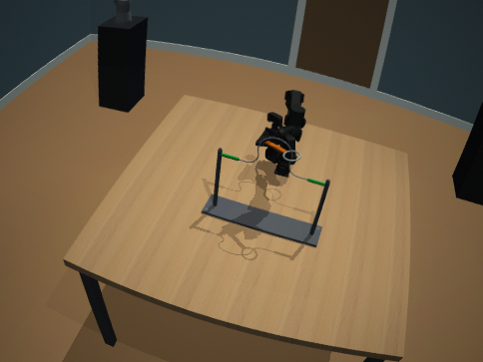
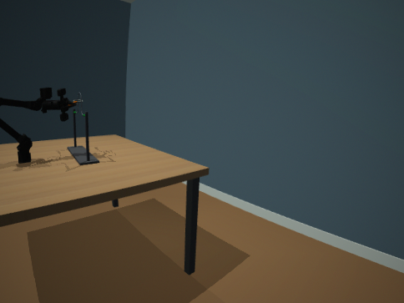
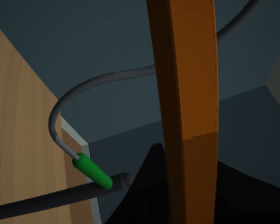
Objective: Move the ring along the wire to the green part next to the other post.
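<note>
The grey ring [image 1: 291,161] lies nearly level around the wire's steep stretch on the right of its arch in the top view; clearance is too small to tell. Its orange handle [image 1: 275,147] [image 2: 75,102] [image 3: 195,90] points back to the arm. My gripper [image 1: 266,142] [image 2: 72,103] [image 3: 165,151] is shut on the handle. The thin grey wire [image 1: 249,162] [image 3: 115,76] arches between a left green part [image 1: 231,157] and a right green part [image 1: 316,181]. One green part [image 3: 94,172] shows in the wrist view. The ring is outside the wrist view.
A left post [image 1: 217,177] and a right post [image 1: 320,208] stand on a dark base plate [image 1: 294,231] on the wooden table [image 1: 150,214] [image 2: 146,167]. One post [image 3: 60,196] crosses low in the wrist view. The arm reaches in from the table's back in the top view.
</note>
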Controlling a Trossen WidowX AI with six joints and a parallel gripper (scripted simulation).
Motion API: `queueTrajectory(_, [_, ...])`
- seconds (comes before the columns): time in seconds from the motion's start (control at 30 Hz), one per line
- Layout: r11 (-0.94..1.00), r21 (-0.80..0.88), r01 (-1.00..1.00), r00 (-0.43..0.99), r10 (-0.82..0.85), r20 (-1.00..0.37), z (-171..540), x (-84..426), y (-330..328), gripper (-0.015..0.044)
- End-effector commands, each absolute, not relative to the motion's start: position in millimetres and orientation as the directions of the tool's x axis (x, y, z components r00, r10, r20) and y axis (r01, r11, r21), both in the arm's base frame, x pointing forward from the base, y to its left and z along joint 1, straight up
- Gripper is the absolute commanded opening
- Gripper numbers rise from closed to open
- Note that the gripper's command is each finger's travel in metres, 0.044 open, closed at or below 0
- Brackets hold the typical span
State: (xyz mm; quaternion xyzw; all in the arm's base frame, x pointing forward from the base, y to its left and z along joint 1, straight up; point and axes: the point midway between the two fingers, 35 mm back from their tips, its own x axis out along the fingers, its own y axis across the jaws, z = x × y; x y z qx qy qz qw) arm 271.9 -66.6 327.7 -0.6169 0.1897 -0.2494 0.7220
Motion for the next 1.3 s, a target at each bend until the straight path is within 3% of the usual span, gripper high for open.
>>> queueTrajectory(0.0, [0.043,-0.991,0.125,0.805,-0.589,0.076,332,271,-67,-0.015])
queueTrajectory(0.63, [-0.16,-0.98,0.116,0.804,-0.564,0.187,337,271,-68,-0.015])
queueTrajectory(1.27, [0.015,-0.992,0.124,0.805,-0.586,0.092,298,272,-72,-0.015])
